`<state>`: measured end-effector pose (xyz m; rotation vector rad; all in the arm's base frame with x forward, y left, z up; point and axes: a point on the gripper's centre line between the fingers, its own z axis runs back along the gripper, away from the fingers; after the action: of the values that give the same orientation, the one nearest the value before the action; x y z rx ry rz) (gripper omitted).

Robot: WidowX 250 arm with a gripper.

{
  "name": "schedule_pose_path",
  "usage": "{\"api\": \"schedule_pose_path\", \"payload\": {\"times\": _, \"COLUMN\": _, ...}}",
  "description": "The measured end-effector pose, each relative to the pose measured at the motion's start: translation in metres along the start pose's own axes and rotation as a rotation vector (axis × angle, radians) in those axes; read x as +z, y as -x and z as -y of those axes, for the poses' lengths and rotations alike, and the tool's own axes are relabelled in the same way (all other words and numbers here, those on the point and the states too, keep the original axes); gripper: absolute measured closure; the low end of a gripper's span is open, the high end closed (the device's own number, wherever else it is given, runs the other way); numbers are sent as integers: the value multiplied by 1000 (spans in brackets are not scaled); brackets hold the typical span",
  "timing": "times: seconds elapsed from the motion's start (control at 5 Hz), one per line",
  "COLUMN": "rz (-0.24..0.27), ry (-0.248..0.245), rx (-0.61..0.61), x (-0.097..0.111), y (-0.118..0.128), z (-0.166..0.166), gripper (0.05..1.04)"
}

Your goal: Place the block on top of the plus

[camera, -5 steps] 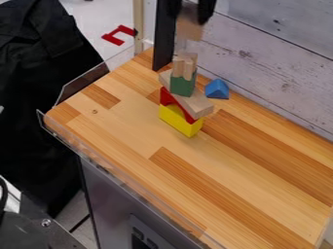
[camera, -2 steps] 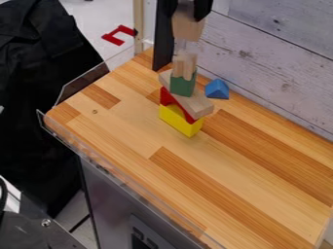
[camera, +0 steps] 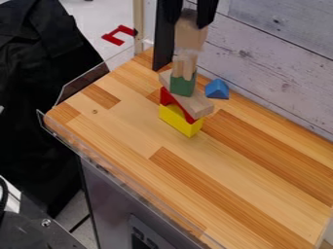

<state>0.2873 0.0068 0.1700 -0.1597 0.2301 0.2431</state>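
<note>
Pale bare wood, plain-sided: that's my block [camera: 190, 36], clasped in the end effector [camera: 189, 20] above the pronged wooden piece [camera: 188, 68] on the stack [camera: 179, 119]; whether they touch, I can't tell. Striped wooden worktop [camera: 130, 131], whitish plank wall [camera: 280, 63] beside it. The block's long axis runs near upright.

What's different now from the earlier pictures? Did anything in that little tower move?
The gripper has come down a little, bringing the wooden block it was already holding closer to the top of the tower. Nothing was newly picked up or let go. The tower didn't visibly move, and the blue block stayed beside it.
</note>
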Motion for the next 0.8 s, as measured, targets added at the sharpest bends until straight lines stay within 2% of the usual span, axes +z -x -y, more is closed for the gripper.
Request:
{"api": "schedule_pose_path", "payload": {"times": 0.4, "rz": -11, "ry": -7, "rx": 17, "x": -2, "y": 0, "z": -2, "gripper": 601}}
{"api": "schedule_pose_path", "payload": {"times": 0.6, "rz": -60, "ry": -7, "rx": 15, "x": -14, "y": -6, "z": -5, "gripper": 601}}
{"api": "schedule_pose_path", "payload": {"times": 0.8, "rz": -81, "ry": 10, "rx": -2, "x": -21, "y": -10, "z": -5, "gripper": 601}}
